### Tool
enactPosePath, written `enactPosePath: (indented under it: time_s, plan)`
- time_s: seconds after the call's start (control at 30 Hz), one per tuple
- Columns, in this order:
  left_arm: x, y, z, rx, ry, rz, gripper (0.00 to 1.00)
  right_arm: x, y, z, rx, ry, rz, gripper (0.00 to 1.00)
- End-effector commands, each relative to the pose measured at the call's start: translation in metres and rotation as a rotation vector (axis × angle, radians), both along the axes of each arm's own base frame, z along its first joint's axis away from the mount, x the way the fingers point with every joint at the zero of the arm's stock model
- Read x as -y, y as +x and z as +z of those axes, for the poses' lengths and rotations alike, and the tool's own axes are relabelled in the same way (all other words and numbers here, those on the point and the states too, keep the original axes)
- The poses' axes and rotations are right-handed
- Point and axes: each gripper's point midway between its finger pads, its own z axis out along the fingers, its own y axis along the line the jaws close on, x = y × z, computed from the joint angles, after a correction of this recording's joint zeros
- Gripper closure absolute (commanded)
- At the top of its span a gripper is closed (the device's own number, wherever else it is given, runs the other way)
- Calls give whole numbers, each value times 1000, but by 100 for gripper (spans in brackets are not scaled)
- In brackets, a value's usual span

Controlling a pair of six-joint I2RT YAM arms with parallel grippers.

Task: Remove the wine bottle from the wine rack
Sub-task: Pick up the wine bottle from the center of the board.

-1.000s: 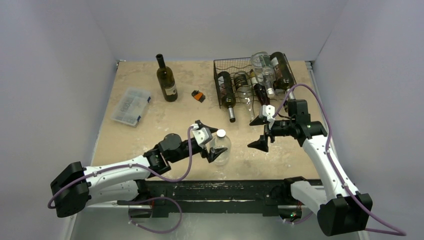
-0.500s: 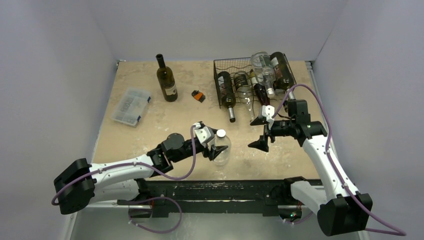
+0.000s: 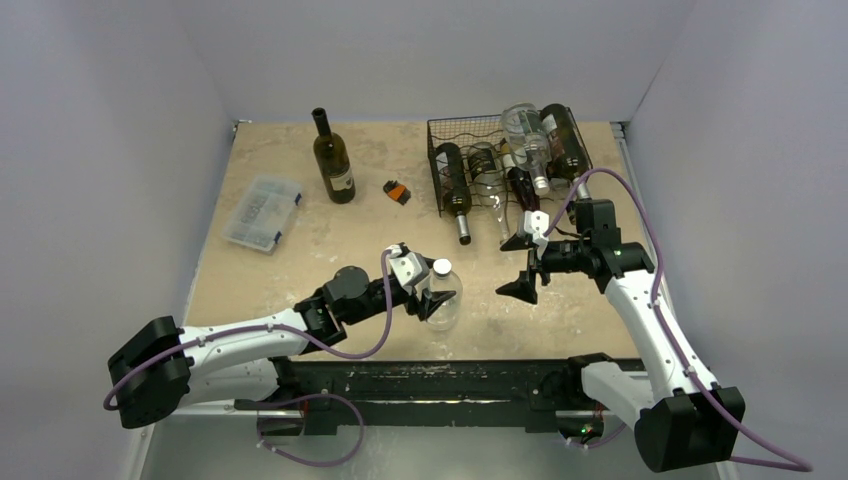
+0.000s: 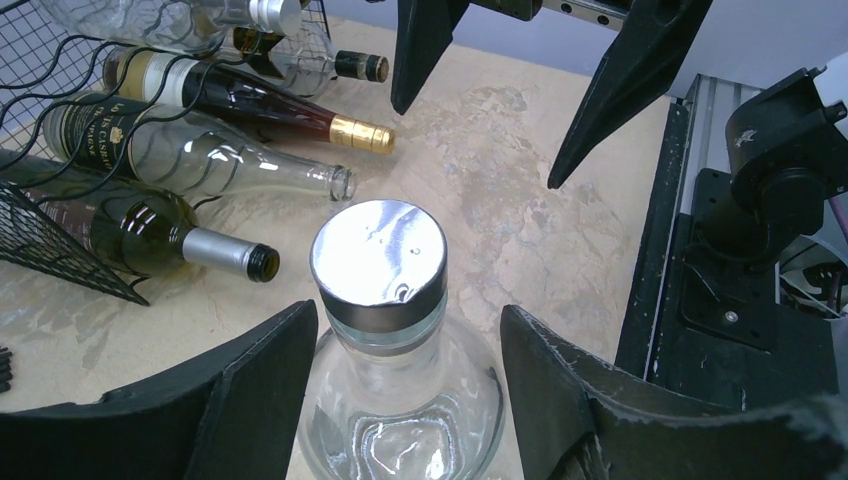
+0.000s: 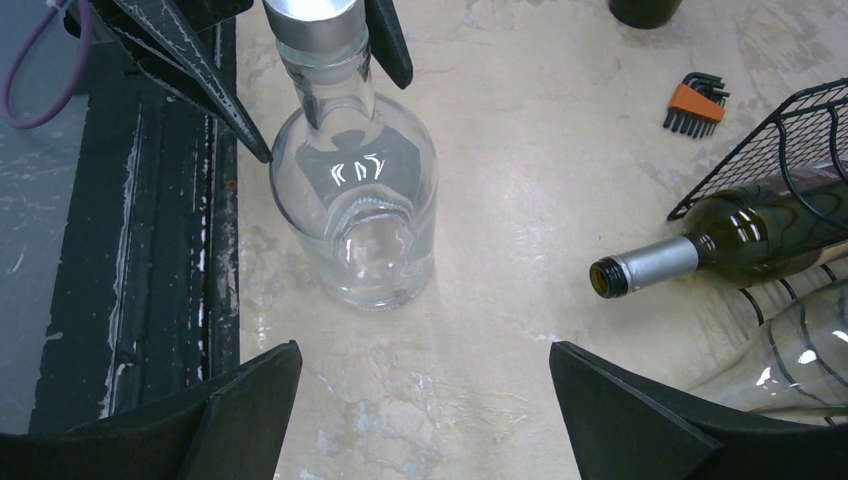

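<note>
The wine bottle (image 4: 300, 117) that I judge the likeliest target is the dark one with the gold cap. It lies in the wine rack (image 3: 440, 130) at the far right of the table (image 3: 300, 250). Other bottles lie beside it and on top, so I cannot say for sure which one is meant.

Nearest to the bases, the left gripper (image 3: 432, 298) has one finger on each side of a short clear bottle (image 5: 355, 220). This bottle has a silver cap and stands upright on the table, well apart from the rack. The fingers sit very close against its shoulder, but I cannot tell if they really clamp it.

A little farther and to the right is the right gripper (image 3: 521, 265), with its jaws wide apart and nothing between them. It is just before the near side of the rack, so this arm is clearly the nearer one.

Farther still, the bottle necks stick out of the rack toward the arms, so each long axis runs from near to far. The open mouth of a clear bottle is the one closest to the right fingers. These fingers point to the left, one nearer and one farther, so the gap between them runs along the necks and not across them. In my judgement the wrist must turn before the jaws can close on a neck.
</note>
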Motion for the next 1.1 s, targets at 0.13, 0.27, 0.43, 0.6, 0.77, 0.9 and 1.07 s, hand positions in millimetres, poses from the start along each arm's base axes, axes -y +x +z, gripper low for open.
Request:
enactPosePath:
  time_s: [0.13, 0.27, 0.43, 0.6, 0.77, 0.9, 1.07]
  plan:
    - [2, 5, 20, 34, -66, 12, 35, 2, 0, -4, -1, -7, 0, 1]
    - [4, 6, 21, 35, -68, 14, 36, 2, 0, -4, -1, -8, -1, 1]
    - [6, 8, 22, 34, -68, 16, 38, 2, 1, -5, -2, -11, -3, 1]
    - [7, 10, 22, 31, -69, 23, 41, 2, 1, -5, 0, -12, -2, 1]
    - [7, 10, 22, 29, -70, 27, 43, 2, 1, -5, -2, -14, -3, 1]
    - [7, 11, 24, 31, -72, 27, 46, 2, 1, -6, -2, -14, -4, 1]
    - [9, 12, 27, 33, -75, 27, 49, 3, 1, -6, -3, -16, -6, 1]
